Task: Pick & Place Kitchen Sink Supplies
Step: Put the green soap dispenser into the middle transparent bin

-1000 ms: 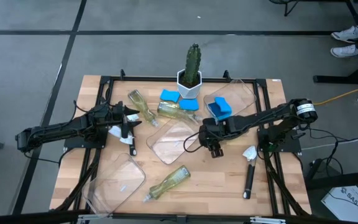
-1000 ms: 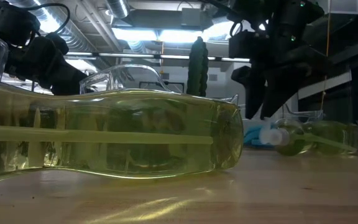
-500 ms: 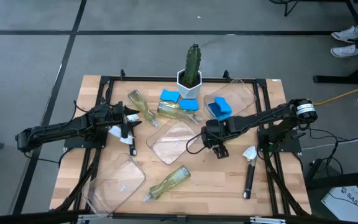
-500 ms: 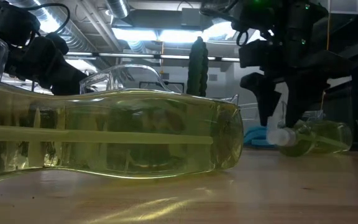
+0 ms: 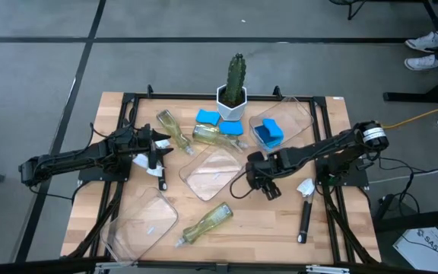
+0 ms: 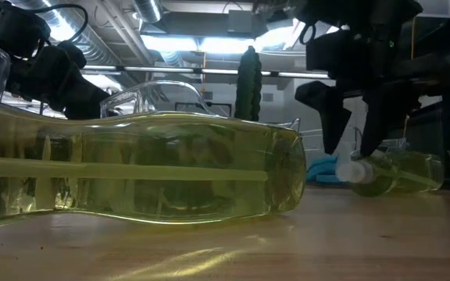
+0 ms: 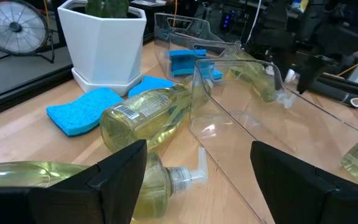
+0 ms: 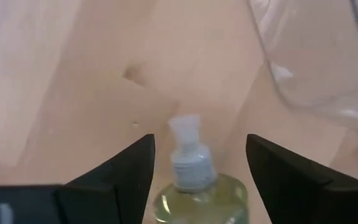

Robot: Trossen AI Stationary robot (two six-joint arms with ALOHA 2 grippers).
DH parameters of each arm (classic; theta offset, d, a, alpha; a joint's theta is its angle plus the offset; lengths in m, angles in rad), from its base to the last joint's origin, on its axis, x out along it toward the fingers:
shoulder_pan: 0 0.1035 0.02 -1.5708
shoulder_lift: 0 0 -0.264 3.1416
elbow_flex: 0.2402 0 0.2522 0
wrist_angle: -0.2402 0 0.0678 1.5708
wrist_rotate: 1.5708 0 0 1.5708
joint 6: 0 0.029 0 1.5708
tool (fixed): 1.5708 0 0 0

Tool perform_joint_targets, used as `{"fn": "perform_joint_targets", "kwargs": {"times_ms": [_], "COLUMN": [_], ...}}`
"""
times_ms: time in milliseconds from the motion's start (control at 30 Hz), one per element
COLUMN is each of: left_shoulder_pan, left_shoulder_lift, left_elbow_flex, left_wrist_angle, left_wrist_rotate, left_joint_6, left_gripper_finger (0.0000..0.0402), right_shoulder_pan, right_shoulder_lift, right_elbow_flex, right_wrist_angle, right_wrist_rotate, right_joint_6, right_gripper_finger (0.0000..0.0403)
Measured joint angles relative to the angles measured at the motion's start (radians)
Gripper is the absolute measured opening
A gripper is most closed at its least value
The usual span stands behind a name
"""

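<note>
Hovering with right tool [image 8: 199, 143] spread astride the pump [image 8: 188, 163] of a soap bottle [image 8: 197, 200] lying on the worktop [image 8: 73, 93]; waiting at the left side with left tool [image 7: 199, 149] spread.

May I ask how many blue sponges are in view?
3: two sponges by the cactus pot, a third sponge in the rear right tray; more may be hidden.

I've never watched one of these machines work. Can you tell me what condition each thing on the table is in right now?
Right gripper: open, above the table.
Left gripper: open, holding nothing.
Front bottle: lying on its side.
Bottle near cactus: lying down.
Left bottle: lying down.
Brush: flat on the table.
Sponge in tray: resting inside the tray.
Cactus: upright.
</note>
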Motion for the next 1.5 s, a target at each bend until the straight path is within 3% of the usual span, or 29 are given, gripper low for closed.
{"fn": "perform_joint_targets", "kwargs": {"times_ms": [233, 433, 567, 900, 1200, 1500], "left_shoulder_pan": [0.0, 0.0, 0.0, 0.0, 0.0, 0.0], "left_shoulder_lift": [0.0, 0.0, 0.0, 0.0, 0.0, 0.0], "left_elbow_flex": [0.0, 0.0, 0.0, 0.0, 0.0, 0.0], "left_wrist_angle": [0.0, 0.0, 0.0, 0.0, 0.0, 0.0], "left_wrist_rotate": [0.0, 0.0, 0.0, 0.0, 0.0, 0.0], "left_joint_6": [0.0, 0.0, 0.0, 0.0, 0.0, 0.0], "left_gripper_finger": [0.0281, 0.0281, 0.0281, 0.0281, 0.0281, 0.0281], "right_shoulder_pan": [0.036, 0.041, 0.041, 0.041, 0.039, 0.038], "right_shoulder_lift": [0.083, 0.171, 0.177, 0.181, 0.181, 0.18], "right_elbow_flex": [0.0, 0.002, 0.003, 0.068, 0.148, 0.35], "right_wrist_angle": [0.014, 0.017, 0.008, -0.079, -0.148, -0.216], "right_wrist_rotate": [0.019, 0.223, 0.247, 0.23, 0.116, -0.116], "right_joint_6": [0.002, 0.002, 0.006, 0.068, 0.116, 0.104], "right_gripper_finger": [0.0248, 0.0248, 0.0239, 0.0117, 0.0117, 0.0117]}}
